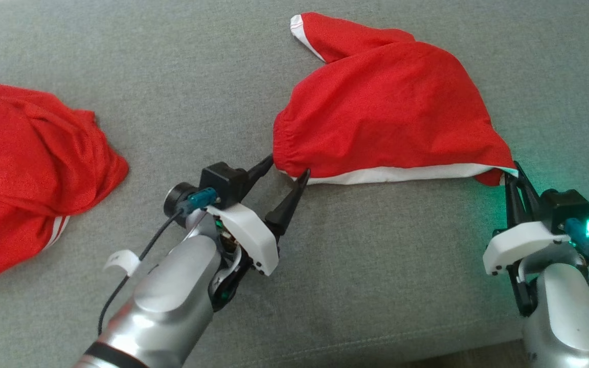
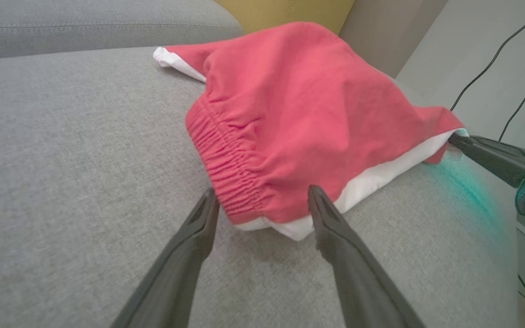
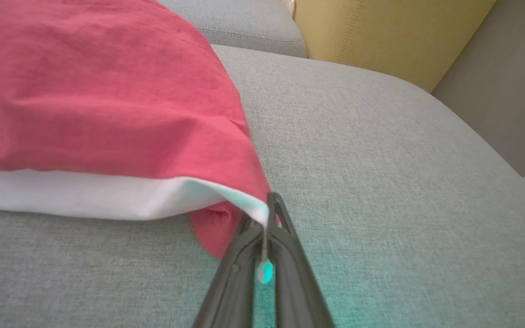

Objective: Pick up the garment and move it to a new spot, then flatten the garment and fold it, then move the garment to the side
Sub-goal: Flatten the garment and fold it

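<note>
Garment (image 1: 386,102) | right end effector (image 1: 515,173) pinching corner | left end effector (image 1: 288,167) straddling waistband (image 2: 235,173)

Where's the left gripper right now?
In the head view, the left gripper is lower centre, open, fingers flanking the waistband corner of the red garment that the right gripper pinches.

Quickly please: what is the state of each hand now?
Left hand: open, holding nothing, at the waistband of the garment.
Right hand: closed on the garment's corner.
</note>
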Controlling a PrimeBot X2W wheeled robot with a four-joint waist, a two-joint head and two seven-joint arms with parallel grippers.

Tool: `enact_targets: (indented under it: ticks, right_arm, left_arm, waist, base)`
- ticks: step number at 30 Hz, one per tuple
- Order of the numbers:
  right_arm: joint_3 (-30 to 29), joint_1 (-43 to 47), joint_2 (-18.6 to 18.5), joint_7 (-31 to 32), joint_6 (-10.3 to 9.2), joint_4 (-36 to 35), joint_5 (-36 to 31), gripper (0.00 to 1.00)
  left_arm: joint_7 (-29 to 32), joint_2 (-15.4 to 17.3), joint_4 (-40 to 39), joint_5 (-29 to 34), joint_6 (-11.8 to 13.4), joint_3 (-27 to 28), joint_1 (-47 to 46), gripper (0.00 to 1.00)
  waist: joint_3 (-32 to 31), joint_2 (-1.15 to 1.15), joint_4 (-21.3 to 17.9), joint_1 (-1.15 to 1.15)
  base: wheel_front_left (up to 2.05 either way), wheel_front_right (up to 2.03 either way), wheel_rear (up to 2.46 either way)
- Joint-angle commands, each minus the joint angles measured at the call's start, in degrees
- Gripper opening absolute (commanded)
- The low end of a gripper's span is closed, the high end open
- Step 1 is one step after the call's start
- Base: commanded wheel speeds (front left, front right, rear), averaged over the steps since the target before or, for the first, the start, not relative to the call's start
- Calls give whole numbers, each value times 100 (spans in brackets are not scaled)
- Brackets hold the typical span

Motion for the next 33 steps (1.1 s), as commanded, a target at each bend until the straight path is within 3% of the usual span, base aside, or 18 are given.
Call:
enact_targets:
  ticks: [1,6,18,33]
  right_arm:
    - [149,-115,-30,1,-4,-127,32,0]
    - [165,-111,-30,-4,-4,-93,53,0]
    - [239,-153,-30,-4,-4,-38,108,0]
    - [343,-137,-30,1,-4,-78,126,0]
  left_arm:
    - [-34,115,-220,-59,-33,178,-183,100]
    - [-34,207,-370,-112,-34,244,-87,100]
    - [-34,357,-97,-207,-34,-398,-209,100]
    - [-34,222,115,-181,-34,-148,-324,100]
  waist:
    - [-11,0,1,0]
    - [-41,0,-1,0]
    - [-50,0,-70,0]
    - [-16,0,-80,0]
  base:
    - [0,0,0]
    - [0,0,0]
    - [0,0,0]
    - [0,0,0]
